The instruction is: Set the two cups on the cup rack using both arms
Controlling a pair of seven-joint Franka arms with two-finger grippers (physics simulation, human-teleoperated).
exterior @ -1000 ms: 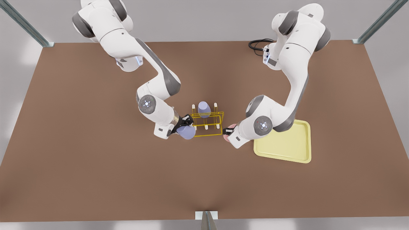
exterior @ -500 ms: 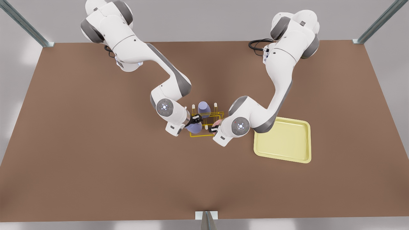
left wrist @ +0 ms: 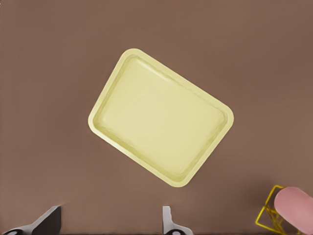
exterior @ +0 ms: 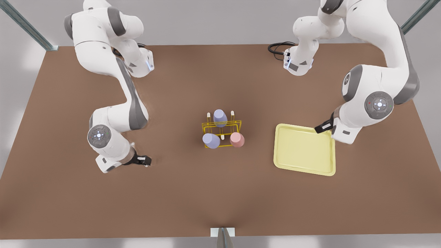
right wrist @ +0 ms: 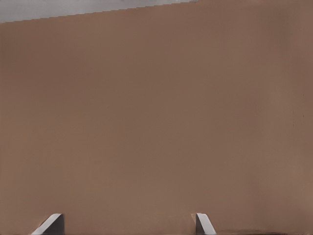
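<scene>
While the rack stands near the middle of the brown table in the front view, it carries three cups: a lavender cup at its near corner toward the front view's left, a pink cup beside it toward the front view's right, and a second lavender cup on the far row between two bare white pegs. All three sit upside down on the rack. The pale yellow tray lies flat to the front view's right of the rack, apart from it. The left gripper hangs over the tray's far corner on the front view's right, well away from the cups. The right gripper hangs low over bare table on the front view's left, also well apart from the rack. Neither holds anything.

In the left wrist view, the tray lies at an angle on the table with nothing in it. The pink cup and a corner of the yellow rack show at the frame's edge. The two fingertips stand wide apart with only table between them.

In the right wrist view, plain brown table stretches ahead to a grey strip beyond its edge. The fingertips are spread wide and grip nothing.
</scene>
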